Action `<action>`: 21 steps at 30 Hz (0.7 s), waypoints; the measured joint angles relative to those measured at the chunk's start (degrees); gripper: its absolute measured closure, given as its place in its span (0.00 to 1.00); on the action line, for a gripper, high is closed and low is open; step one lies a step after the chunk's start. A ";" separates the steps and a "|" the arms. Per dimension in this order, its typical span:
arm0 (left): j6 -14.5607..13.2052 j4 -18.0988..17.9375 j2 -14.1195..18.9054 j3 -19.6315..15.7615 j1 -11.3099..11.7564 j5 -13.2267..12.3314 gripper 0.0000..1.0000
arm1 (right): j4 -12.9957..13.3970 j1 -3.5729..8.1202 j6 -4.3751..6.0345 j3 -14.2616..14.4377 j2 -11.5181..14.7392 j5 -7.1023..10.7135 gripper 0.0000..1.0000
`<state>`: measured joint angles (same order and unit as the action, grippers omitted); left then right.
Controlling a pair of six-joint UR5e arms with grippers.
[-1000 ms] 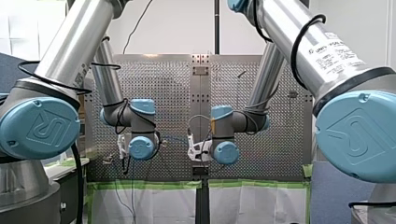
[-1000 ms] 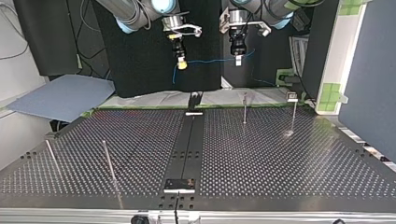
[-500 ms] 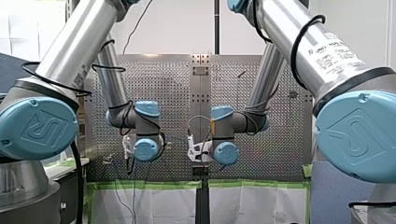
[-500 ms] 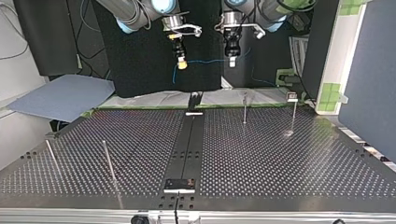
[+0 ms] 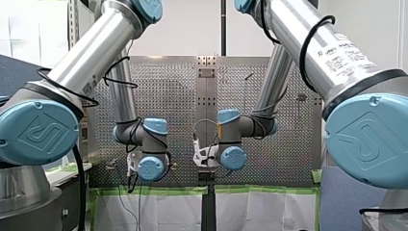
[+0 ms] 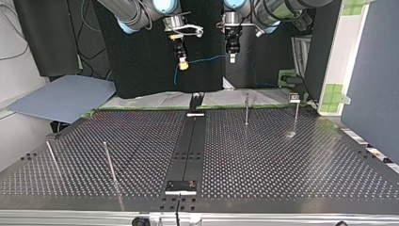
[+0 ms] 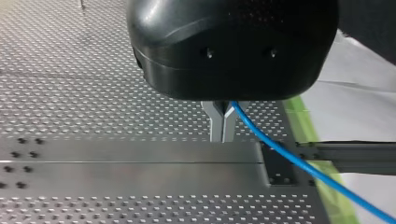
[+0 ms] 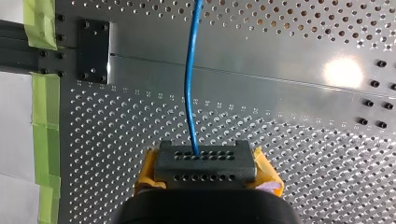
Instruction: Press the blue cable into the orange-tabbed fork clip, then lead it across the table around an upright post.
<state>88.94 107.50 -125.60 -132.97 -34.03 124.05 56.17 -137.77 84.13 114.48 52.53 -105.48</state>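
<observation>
The thin blue cable point(image 6: 209, 59) spans nearly level in mid-air, one end drooping, well above a slim upright post point(image 6: 246, 109).

A table point(image 6: 282, 165) fills the top view, with a strip point(image 6: 188, 146) running down its middle from near edge to far edge. A plate point(image 6: 180, 186) lies at the strip's near end; a small fixture point(image 6: 195, 101) stands at its far end. Near the front, at the view's left, stand post 1 point(image 6: 51, 157) and post 2 point(image 6: 109, 165). Toward the far edge, at the right, stand post 3 point(image 6: 246, 109) and post 4 point(image 6: 296, 115). Above the far edge, my right gripper point(image 6: 183, 65) hangs at the view's left of my left gripper point(image 6: 232, 57), and the cable point(image 6: 207, 60) is strung between them.
</observation>
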 joint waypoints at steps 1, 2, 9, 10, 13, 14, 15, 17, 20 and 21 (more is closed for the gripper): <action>0.00 0.00 -0.46 0.00 0.00 0.00 1.00 | 0.00 0.00 0.00 0.00 0.00 0.00 1.00; 0.00 0.00 -1.10 0.01 0.00 0.00 1.00 | 0.00 0.00 0.00 0.00 0.00 0.00 1.00; 1.48 -1.48 -4.17 -0.26 0.57 0.30 1.00 | -1.49 1.17 1.48 -1.48 -1.48 -1.48 1.00; 1.87 -1.89 -4.05 -0.25 0.55 0.37 1.00 | -1.96 1.27 1.96 -1.95 -1.78 -1.96 1.00; 3.17 -2.86 -3.20 -0.20 0.60 0.54 1.00 | -3.17 1.38 3.16 -3.17 -1.62 -3.17 1.00; 3.71 -2.84 -2.72 -0.19 0.70 0.61 1.00 | -3.60 1.39 3.59 -3.60 -1.33 -3.60 1.00; 4.12 -2.72 -2.34 -0.19 0.80 0.66 1.00 | -4.01 1.40 4.03 -4.03 -0.99 -3.99 1.00; 5.11 -2.09 -1.39 -0.18 1.04 0.78 1.00 | -4.99 1.56 4.88 -5.08 -0.06 -4.27 1.00; 6.72 -0.64 0.19 -0.18 1.38 0.79 1.00 | -5.73 1.90 5.83 -6.75 1.09 -3.39 1.00; 7.20 -0.18 0.68 -0.17 1.48 0.80 1.00 | -5.82 1.98 6.01 -7.24 1.25 -2.97 1.00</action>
<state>96.15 107.32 -124.92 -133.14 -32.55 124.85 50.35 -135.79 90.13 107.25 53.78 -108.45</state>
